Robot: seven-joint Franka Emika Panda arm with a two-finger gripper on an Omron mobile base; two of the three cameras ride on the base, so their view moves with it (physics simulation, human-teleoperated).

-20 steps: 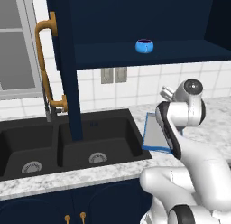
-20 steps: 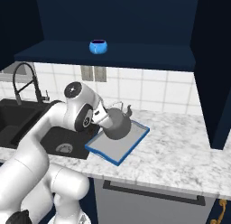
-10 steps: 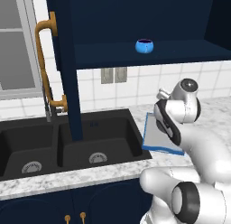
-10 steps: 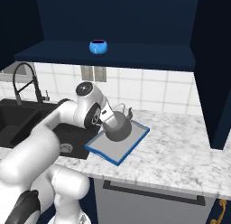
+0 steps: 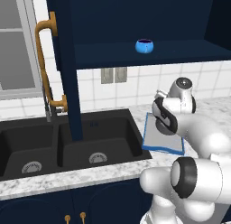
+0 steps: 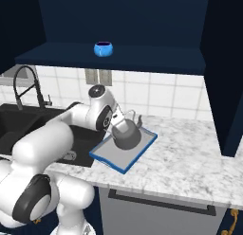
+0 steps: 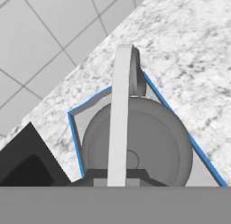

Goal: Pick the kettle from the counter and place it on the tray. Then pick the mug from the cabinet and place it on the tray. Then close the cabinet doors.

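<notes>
Lowering over the last second, the squat dull-grey metal kettle (image 6: 126,134) is now sitting on, or just above, the flat grey tray with the bright blue rim (image 6: 105,158), where before it was hanging a little higher over it. The two-finger gripper (image 6: 119,119) is pinching the kettle's thin arched wire handle (image 7: 119,123), its jaws pressed tight on it. In the hand view the handle is running straight away from the fingers, over the kettle's round lid. The small bright-blue mug (image 6: 103,49) is waiting on the navy shelf of the dark wall cabinet (image 6: 142,58), up and to the left of the hand. Letting go, then lifting clear, is probably next.
</notes>
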